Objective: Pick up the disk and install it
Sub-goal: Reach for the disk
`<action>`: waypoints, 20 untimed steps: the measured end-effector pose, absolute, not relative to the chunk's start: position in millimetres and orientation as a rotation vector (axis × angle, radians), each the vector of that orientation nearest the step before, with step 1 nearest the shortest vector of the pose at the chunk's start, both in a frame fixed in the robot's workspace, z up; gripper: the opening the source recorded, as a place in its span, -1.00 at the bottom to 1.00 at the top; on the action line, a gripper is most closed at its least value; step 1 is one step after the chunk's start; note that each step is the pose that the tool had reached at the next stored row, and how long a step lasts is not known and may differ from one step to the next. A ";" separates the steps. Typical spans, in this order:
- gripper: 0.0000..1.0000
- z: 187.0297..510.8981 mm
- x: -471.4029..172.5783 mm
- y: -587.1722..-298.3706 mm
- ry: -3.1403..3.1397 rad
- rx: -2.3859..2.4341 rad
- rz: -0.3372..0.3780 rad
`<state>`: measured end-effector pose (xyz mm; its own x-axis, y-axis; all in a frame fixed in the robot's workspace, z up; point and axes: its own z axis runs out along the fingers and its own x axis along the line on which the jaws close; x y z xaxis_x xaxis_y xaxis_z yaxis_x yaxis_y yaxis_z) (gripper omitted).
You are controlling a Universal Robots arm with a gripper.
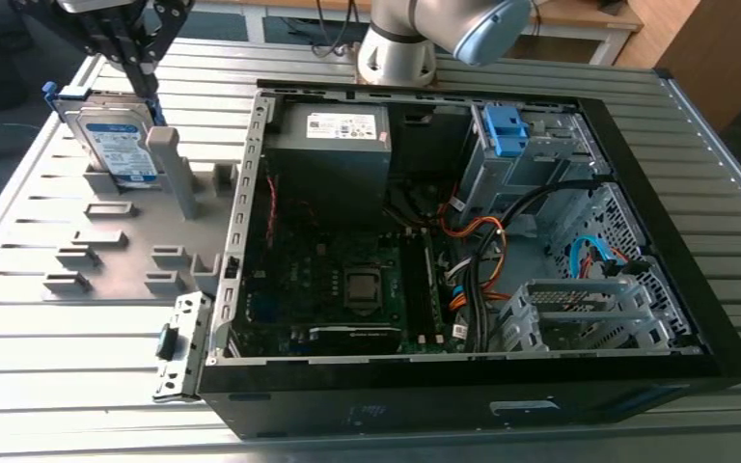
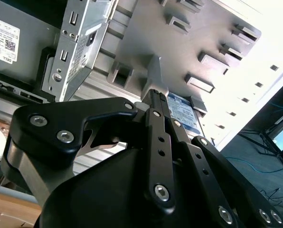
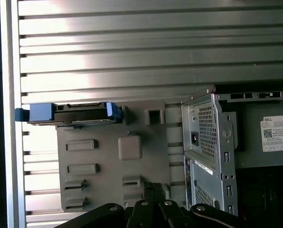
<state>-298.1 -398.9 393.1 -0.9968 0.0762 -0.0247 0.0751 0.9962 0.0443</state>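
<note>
- The disk (image 1: 111,145), a flat silver rectangle with a white-and-blue label, is seen standing on edge in a slot of a matte grey moulded holder (image 1: 113,241), at ten o'clock of the computer case (image 1: 474,405) in the exterior view.
- A glossy blue plastic bracket is wrapped around the disk's edges; in the first wrist view the disk (image 3: 70,113) is presented edge-on as a thin dark bar with blue ends.
- The hand (image 1: 147,69), built of black jointed links with bare screw heads, is held at one o'clock of the disk, close above its upper corner; contact cannot be judged.
- In both wrist views the fingertips appear pressed together with nothing held between them (image 3: 151,187) (image 2: 153,95).
- The holder is studded with blocky rectangular pockets and one upright post.
- The worktop (image 1: 88,338) is formed of ribbed, shiny aluminium slats.
- The black case is laid open, with a grey boxy power supply (image 1: 332,159), a dark green circuit board (image 1: 344,280) and orange cables (image 1: 480,231) exposed.
</note>
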 end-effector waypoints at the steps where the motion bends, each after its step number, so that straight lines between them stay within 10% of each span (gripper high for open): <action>1: -0.79 393.1 -299.9 -398.9 3.112 0.118 0.068; 20: -0.79 393.0 -330.9 -398.9 3.112 0.118 0.068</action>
